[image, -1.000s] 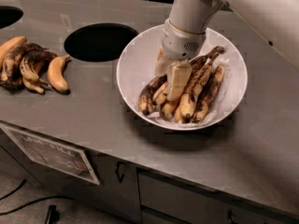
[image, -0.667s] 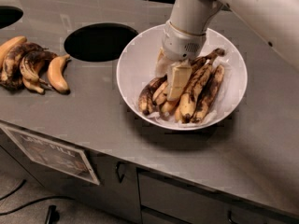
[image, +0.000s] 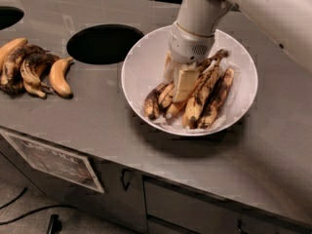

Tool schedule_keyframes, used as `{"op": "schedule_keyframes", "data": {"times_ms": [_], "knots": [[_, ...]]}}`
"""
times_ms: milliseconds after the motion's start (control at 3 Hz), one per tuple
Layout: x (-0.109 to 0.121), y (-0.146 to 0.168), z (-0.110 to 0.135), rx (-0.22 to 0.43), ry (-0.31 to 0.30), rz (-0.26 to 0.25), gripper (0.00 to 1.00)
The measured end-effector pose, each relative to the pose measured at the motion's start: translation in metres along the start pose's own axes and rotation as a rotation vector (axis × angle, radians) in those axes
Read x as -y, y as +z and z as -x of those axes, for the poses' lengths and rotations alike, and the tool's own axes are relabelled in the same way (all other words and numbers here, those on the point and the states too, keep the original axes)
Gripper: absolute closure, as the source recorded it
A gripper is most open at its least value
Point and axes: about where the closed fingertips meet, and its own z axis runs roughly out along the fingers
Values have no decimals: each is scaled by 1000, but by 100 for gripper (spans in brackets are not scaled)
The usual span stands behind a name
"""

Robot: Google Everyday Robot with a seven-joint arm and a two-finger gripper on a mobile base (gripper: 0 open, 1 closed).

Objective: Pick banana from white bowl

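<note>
Camera view: grey counter [image: 97, 130], then white bowl [image: 141, 69] with gripper [image: 183, 89] down among its fruit, unmoved over the last 1 s, just beside the long blotched banana [image: 207, 84] lying unlifted inside; whether it grips, cannot tell, so probably mid-grasp.
</note>
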Motion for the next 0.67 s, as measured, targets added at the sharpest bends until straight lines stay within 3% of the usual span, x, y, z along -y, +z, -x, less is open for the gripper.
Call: {"op": "schedule_keyframes", "data": {"times_ms": [333,667], "knots": [[0,0,0,0,0,-1,100],[4,-6,6,-6,0,-40,100]]}}
